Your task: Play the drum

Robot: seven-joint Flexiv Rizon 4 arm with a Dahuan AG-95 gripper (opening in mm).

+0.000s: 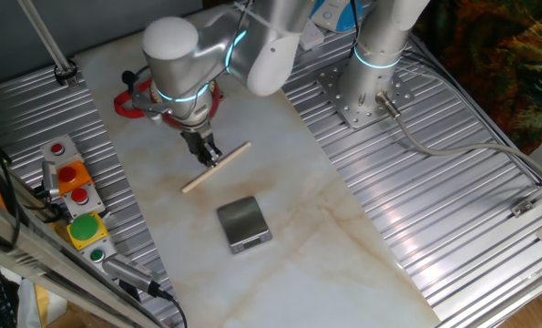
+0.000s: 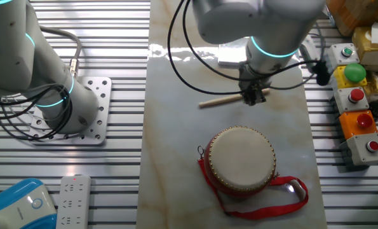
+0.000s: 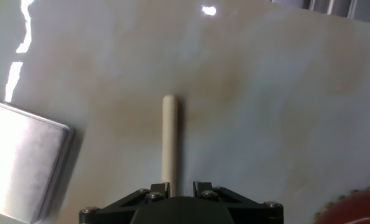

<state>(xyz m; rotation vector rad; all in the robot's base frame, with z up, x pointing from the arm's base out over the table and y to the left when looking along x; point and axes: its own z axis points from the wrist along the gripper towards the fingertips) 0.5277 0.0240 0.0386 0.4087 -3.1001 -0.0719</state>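
The drum [image 2: 241,159] has red sides, a cream head and a red strap, and stands on the marble slab nearer the camera in the other fixed view. In one fixed view only its red strap [image 1: 125,102] and parts of its red side show behind the arm. Its red rim shows at the bottom right of the hand view [image 3: 362,208]. A pale wooden drumstick [image 2: 222,100] [image 1: 218,167] lies on the slab beyond the drum. My gripper [image 2: 253,95] [image 1: 210,157] points down over the stick. In the hand view the stick [image 3: 169,137] runs between the fingers of my gripper [image 3: 181,186], against the left one, with a gap to the right one.
A grey metal block [image 1: 243,222] [image 3: 23,162] lies on the slab beside the stick. A button box [image 2: 357,95] [image 1: 75,196] stands on the ribbed table beside the slab. The robot base [image 1: 366,87] is bolted at the other side.
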